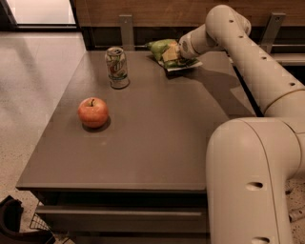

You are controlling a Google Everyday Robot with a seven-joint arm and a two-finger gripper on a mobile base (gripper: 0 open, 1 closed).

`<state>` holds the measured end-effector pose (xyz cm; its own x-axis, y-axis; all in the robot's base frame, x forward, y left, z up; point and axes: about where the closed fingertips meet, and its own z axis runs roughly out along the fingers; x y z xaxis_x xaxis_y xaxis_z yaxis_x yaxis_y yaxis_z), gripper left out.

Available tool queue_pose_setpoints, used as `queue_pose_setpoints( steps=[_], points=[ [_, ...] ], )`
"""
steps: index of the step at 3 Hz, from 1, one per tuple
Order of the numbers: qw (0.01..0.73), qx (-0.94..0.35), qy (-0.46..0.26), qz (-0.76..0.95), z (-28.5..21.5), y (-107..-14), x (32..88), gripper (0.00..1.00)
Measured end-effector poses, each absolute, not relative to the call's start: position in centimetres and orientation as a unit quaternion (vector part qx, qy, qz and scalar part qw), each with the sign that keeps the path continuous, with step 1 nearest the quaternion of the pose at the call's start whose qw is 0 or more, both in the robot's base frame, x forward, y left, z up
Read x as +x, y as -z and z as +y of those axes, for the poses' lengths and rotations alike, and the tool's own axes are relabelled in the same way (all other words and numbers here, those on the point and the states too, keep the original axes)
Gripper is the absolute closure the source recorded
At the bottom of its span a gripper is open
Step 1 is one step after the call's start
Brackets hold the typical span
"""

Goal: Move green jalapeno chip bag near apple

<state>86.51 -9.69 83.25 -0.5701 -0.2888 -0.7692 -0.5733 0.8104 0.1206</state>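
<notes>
**Gripper at the chip bag on the far edge of the table**

From the one camera view, the arm (259,66) comes up from the lower right and stretches across to the back of the brown table (157,138). Its gripper (172,56) sits right at the green jalapeno chip bag (159,47), which lies at the far edge, right of centre. From here I cannot tell how wide the gripper stands, or whether it has hold of the bag. The bag looks crumpled, with a pale edge poking out beneath the gripper toward the right. No lettering on it can be read.

To the left of the bag, apart from it, a soda can (117,67) stands upright. It is pale with green and reddish markings; the writing on it is too small to make out. Its top looks closed, so what it holds is not visible.

The apple (93,112) rests on the left half of the table, nearer the front than the can, stem up, well apart from the bag.

Behind the table runs a wooden wall panel (143,9).
</notes>
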Motion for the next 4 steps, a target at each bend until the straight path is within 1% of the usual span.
queue_pose_setpoints(
  steps=[2,4],
  points=[
    [0.395,-0.247,-0.179,0.867,-9.9,-83.6,86.5,1.0],
    [0.431,-0.233,-0.138,0.861,-13.4,-88.4,85.0,1.0]
  ],
)
